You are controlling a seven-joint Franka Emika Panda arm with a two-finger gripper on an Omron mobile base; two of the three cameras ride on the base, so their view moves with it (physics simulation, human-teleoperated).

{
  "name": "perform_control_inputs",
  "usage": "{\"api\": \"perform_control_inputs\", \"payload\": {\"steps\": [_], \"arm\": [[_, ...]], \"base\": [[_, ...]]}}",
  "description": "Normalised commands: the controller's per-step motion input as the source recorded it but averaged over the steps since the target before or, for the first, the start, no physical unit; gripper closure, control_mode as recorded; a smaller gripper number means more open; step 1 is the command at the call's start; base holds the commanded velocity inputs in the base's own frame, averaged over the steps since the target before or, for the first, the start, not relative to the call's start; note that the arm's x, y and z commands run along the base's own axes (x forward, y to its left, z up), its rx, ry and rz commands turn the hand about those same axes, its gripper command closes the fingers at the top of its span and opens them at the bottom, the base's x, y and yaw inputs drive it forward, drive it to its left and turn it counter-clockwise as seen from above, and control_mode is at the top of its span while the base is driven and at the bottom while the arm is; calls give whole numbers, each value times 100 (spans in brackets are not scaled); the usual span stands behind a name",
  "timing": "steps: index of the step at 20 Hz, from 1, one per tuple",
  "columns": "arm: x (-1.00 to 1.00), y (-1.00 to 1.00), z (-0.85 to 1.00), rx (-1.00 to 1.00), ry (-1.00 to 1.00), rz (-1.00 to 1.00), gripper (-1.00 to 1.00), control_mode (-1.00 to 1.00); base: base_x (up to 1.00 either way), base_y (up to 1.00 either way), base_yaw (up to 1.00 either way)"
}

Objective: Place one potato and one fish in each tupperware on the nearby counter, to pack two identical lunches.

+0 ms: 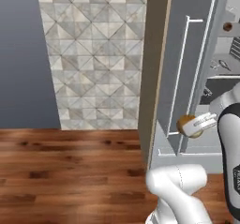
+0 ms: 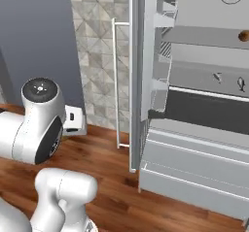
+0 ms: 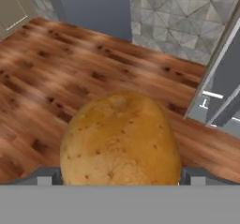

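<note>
An orange-brown potato (image 3: 121, 141) sits between my gripper (image 3: 121, 177) fingertips, close up in the hand view, and the gripper is shut on it. From the left base view the same potato (image 1: 185, 123) is held by the white gripper (image 1: 196, 124) just in front of the open fridge's lower door edge. Another potato (image 2: 244, 36) lies on an upper fridge shelf. Two small grey fish (image 2: 240, 84) lie on the shelf below it. The tupperware is out of view, and a corner of the counter shows at the top left of the hand view.
The open fridge door (image 1: 180, 63) with its long bar handle stands close to the left of my hand. Grey fridge drawers (image 2: 194, 168) sit low on the right. Wooden floor (image 1: 65, 171) spreads to the left below a tiled wall (image 1: 93, 54).
</note>
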Motion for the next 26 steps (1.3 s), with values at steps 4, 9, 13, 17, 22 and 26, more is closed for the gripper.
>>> {"api": "perform_control_inputs", "payload": {"steps": [4,9,13,17,22,26], "arm": [[0,0,0,0,0,0,100,100],[0,0,0,0,0,0,100,100],[0,0,0,0,0,0,100,100],[0,0,0,0,0,0,100,100],[0,0,0,0,0,0,100,100],[0,0,0,0,0,0,100,100]], "base": [[0,80,45],[-1,44,51],[-3,21,56],[0,30,55],[-19,45,51],[-89,48,44]]}}
